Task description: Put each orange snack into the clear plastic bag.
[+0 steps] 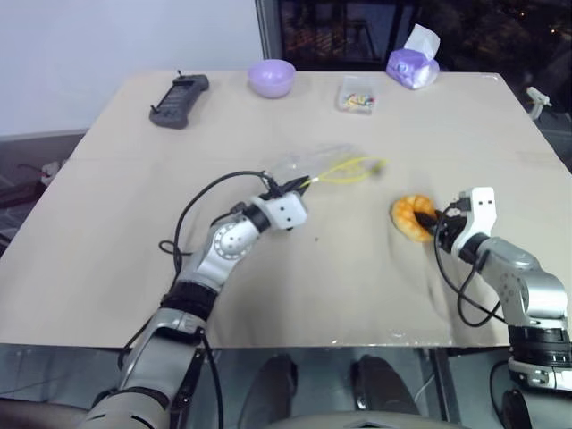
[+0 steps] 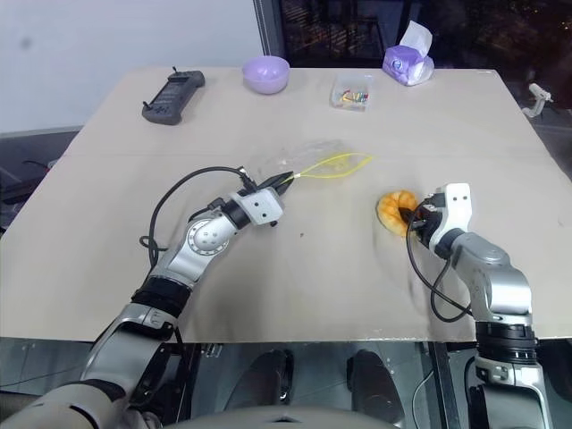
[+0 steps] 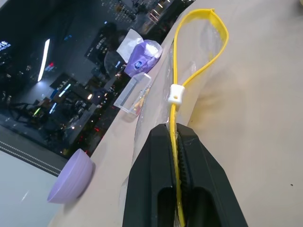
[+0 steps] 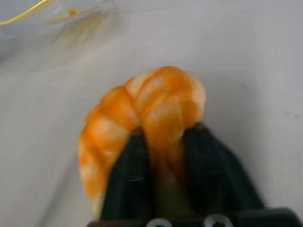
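The orange snack (image 1: 409,216), a curled orange-and-white piece, lies on the table at the right. My right gripper (image 1: 435,226) reaches it from the near right side, and in the right wrist view its black fingers (image 4: 130,175) pinch the near part of the orange snack (image 4: 142,109). My left gripper (image 1: 284,188) is at the table's middle, shut on the yellow seal strip (image 3: 176,66) of the clear plastic bag (image 1: 317,165). The bag's mouth gapes as a yellow loop toward the snack. A white slider (image 3: 175,94) sits on the strip just past the fingertips.
Along the far edge stand a black handset (image 1: 179,100), a purple bowl (image 1: 272,77), a small clear box of colourful bits (image 1: 357,94) and a purple tissue pack (image 1: 413,64). The beige table (image 1: 116,232) has bare room at the left and front.
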Robot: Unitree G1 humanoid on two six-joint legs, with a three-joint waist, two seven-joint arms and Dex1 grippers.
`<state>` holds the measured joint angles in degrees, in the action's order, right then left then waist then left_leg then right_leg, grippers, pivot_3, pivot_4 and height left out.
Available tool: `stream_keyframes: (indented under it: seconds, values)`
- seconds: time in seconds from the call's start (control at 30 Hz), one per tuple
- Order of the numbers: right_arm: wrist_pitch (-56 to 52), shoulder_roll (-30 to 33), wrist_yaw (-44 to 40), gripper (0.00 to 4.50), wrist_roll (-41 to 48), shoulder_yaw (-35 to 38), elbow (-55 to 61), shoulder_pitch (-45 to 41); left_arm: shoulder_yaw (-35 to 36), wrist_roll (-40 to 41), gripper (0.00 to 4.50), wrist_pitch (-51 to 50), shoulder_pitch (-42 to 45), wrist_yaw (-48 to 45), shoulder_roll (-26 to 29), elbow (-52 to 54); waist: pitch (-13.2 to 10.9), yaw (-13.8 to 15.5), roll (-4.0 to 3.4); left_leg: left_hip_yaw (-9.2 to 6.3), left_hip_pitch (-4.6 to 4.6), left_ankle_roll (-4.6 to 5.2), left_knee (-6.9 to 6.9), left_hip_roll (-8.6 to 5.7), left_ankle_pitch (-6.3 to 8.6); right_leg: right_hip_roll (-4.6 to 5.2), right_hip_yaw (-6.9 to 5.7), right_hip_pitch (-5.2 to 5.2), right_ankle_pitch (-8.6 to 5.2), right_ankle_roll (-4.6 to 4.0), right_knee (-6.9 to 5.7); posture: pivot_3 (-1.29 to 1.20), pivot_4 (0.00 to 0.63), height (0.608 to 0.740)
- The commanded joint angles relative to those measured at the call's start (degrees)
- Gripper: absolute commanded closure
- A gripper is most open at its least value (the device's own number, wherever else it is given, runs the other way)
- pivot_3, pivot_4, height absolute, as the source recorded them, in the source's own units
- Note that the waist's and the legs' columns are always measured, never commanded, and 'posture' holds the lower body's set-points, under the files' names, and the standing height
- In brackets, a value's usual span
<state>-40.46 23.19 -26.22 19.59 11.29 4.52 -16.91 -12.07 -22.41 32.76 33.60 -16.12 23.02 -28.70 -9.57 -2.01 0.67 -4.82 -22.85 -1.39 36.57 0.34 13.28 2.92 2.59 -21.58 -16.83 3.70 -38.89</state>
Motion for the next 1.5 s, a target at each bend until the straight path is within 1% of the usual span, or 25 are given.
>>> stream_keyframes:
  seconds: [0.03, 0.17, 0.3, 0.47, 0.83, 1.03, 1.13, 1.33, 1.47, 1.5]
  values:
    - [-3.1, -0.9, -0.1, 4.35, 4.0, 2.2, 1.0, -0.8, -0.2, 0.5, 4.50, 0.4, 0.8, 0.5, -0.1, 1.1, 0.0, 0.0, 0.00, 0.00, 0.00, 0.00, 0.00, 0.00, 0.00, 0.00, 0.00, 0.00, 0.00, 0.00, -0.01, 0.00, 0.150, 0.740]
    - [-9.1, -2.9, -0.7, 4.35, 12.3, 5.7, 3.1, -3.1, -0.5, 0.1, 4.50, 0.8, 0.8, 0.6, -0.2, 1.1, 0.0, -0.2, -0.01, -0.01, 0.00, 0.00, -0.01, 0.01, 0.00, -0.01, 0.00, -0.01, 0.00, 0.00, -0.02, 0.00, 0.150, 0.740]
    - [-12.3, -3.9, -0.6, 4.35, 18.0, 6.7, 5.4, -5.5, -1.1, -0.1, 4.50, 1.0, 0.5, 0.8, -0.7, 1.5, 0.0, -0.3, -0.05, 0.00, -0.04, 0.00, -0.01, 0.01, 0.00, -0.01, 0.01, -0.04, 0.00, 0.00, -0.01, 0.00, 0.150, 0.740]
    - [-14.8, -5.6, 2.7, 4.35, 21.8, 7.5, 4.2, -10.0, -1.9, -0.5, 4.50, 1.7, 0.3, 0.7, -0.6, 2.1, 0.0, -0.3, -0.05, -0.03, -0.05, 0.00, -0.01, 0.01, 0.00, -0.01, -0.02, -0.04, 0.00, 0.00, -0.01, 0.00, 0.150, 0.740]
    - [-14.3, -5.0, 2.5, 4.35, 19.3, 1.7, -1.5, -14.4, -3.0, 0.7, 4.50, 3.7, -0.5, -0.6, -1.9, 3.9, 0.0, -0.3, -0.05, 0.00, -0.08, 0.00, -0.02, 0.00, 0.00, 0.00, 0.00, -0.07, 0.00, 0.00, 0.00, 0.00, 0.150, 0.740]
    - [-15.0, -7.0, 4.2, 4.35, 19.9, 2.3, -5.0, -17.8, -4.5, 3.0, 4.50, 6.0, -1.4, -4.0, -2.0, 4.7, 0.0, -0.4, -0.06, 0.01, -0.07, 0.00, -0.02, 0.00, 0.00, 0.00, 0.01, -0.08, 0.00, 0.00, 0.00, 0.00, 0.150, 0.740]
    - [-16.0, -9.1, 7.2, 4.35, 20.4, 3.8, -8.4, -21.2, -5.6, 4.6, 4.50, 7.7, -1.3, -6.7, -1.9, 4.0, 0.0, -0.4, -0.06, 0.01, -0.07, 0.00, -0.03, 0.02, 0.00, -0.02, 0.02, -0.09, 0.00, -0.01, -0.02, 0.00, 0.150, 0.740]
    - [-17.2, -14.6, 17.0, 4.35, 23.1, 11.4, -16.0, -28.3, -6.6, 5.4, 4.50, 10.0, -0.2, -8.7, -2.3, 1.9, 0.0, -0.3, -0.06, 0.01, -0.08, 0.00, -0.03, 0.01, 0.00, -0.01, 0.02, -0.10, 0.00, -0.01, -0.01, 0.00, 0.150, 0.740]
    - [-15.2, -16.1, 21.3, 4.35, 19.8, 10.4, -16.0, -29.0, -6.6, 5.6, 4.50, 10.8, 0.2, -8.7, -3.0, 1.4, 0.0, -0.3, -0.07, 0.00, -0.10, 0.00, -0.04, 0.01, 0.00, -0.01, 0.00, -0.11, 0.00, -0.01, 0.01, 0.00, 0.150, 0.740]
    - [-14.9, -16.1, 21.7, 3.95, 19.0, 9.6, -15.5, -28.7, -6.5, 5.6, 4.50, 10.9, 0.4, -8.6, -3.2, 1.2, 0.0, -0.3, -0.07, 0.01, -0.11, 0.00, -0.04, 0.00, 0.00, 0.00, 0.01, -0.11, 0.00, -0.01, 0.01, 0.00, 0.150, 0.740]
